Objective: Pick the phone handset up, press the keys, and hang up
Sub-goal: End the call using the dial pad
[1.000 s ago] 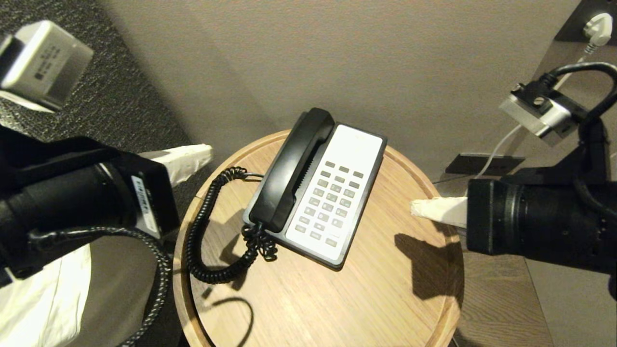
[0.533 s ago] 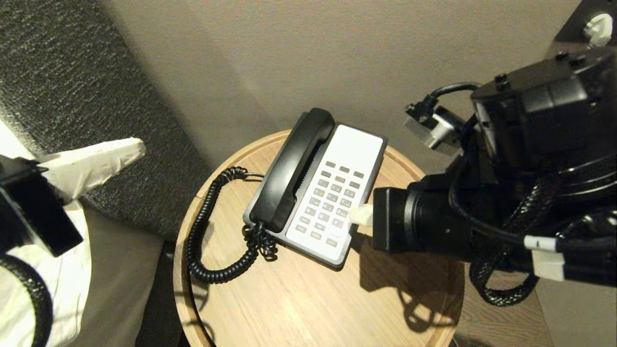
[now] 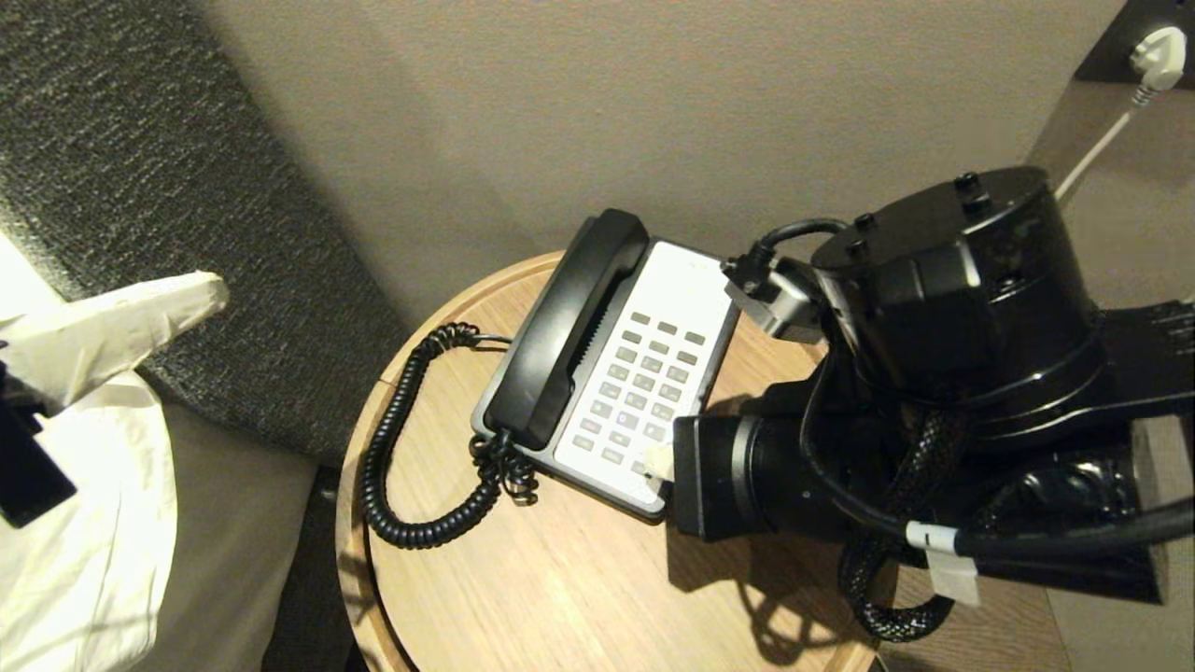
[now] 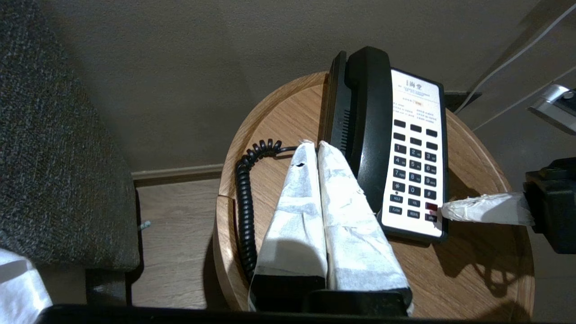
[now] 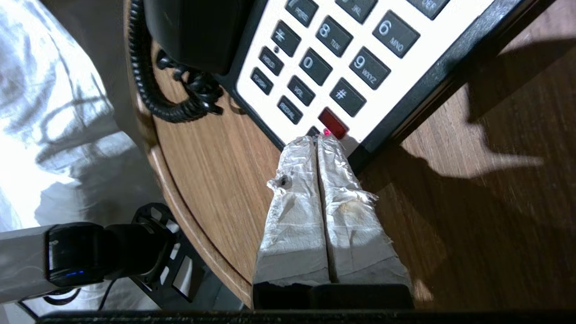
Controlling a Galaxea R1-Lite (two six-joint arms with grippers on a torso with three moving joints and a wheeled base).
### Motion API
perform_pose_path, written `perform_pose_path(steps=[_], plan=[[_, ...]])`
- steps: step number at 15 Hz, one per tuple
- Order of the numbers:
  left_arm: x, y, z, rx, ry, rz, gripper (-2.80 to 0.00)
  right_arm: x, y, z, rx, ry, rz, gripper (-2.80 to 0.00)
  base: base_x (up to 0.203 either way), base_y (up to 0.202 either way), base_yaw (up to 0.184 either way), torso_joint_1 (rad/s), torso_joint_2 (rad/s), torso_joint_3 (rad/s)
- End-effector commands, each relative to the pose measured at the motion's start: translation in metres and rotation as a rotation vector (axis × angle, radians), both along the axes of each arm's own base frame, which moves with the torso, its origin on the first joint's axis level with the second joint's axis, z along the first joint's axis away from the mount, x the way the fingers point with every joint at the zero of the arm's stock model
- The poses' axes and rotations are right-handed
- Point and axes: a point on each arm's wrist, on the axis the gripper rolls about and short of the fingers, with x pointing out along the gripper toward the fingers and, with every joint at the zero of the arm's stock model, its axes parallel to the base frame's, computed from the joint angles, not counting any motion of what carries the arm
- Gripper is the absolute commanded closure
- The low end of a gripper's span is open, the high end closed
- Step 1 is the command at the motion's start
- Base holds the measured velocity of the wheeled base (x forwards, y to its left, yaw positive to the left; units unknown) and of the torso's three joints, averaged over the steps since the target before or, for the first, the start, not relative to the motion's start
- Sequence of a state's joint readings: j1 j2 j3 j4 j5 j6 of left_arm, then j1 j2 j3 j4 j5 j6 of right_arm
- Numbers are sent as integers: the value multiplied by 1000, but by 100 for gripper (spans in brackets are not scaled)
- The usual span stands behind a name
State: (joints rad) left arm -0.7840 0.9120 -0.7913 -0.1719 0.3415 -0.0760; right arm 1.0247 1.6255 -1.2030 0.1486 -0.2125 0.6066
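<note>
Head view: right gripper [image 3: 656, 461] at the keys [image 3: 644, 392], phone handset [image 3: 565, 327] cradled on its base [image 3: 695, 280].
Right fingers clenched together, empty, tips at the reddish key [image 5: 333, 123]; left gripper [image 3: 201, 291] clenched, empty, well apart off the round table [image 3: 579, 588].

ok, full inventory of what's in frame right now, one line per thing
long black plastic handset: one, black, resting in the cradle on the phone's left side.
black coiled cord: one, black, looped on the table left of the phone.
grey keys: one grid, grey with one red key, on the white faceplate.
black-rimmed white phone base: one, on the table.
round wooden side table: one, light brown.
white wall plug: one, top right.
left tool: white-wrapped, shut, off the table's left.
right tool: white-wrapped, shut, tips at the red key.
</note>
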Motion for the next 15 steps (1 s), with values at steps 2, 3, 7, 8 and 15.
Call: perform_pose_path(steps=[2,3,7,8,15], plan=[[-1,2,1,-6,-5,2,0,3,5,-6,-21,6,-6,0,0,0,0,0,0,0],[-2,2,1,-7,-6,1,0,3,5,-8,-26,7,-6,0,0,0,0,0,0,0],[-2,2,1,-8,-7,-3,0,4,6,-10,-33,10,-8,0,0,0,0,0,0,0],[-2,2,1,-8,-7,-2,0,4,7,-11,-35,10,-8,0,0,0,0,0,0,0],[-5,5,-1,-10,-9,-4,0,5,6,-9,-33,7,-8,0,0,0,0,0,0,0]])
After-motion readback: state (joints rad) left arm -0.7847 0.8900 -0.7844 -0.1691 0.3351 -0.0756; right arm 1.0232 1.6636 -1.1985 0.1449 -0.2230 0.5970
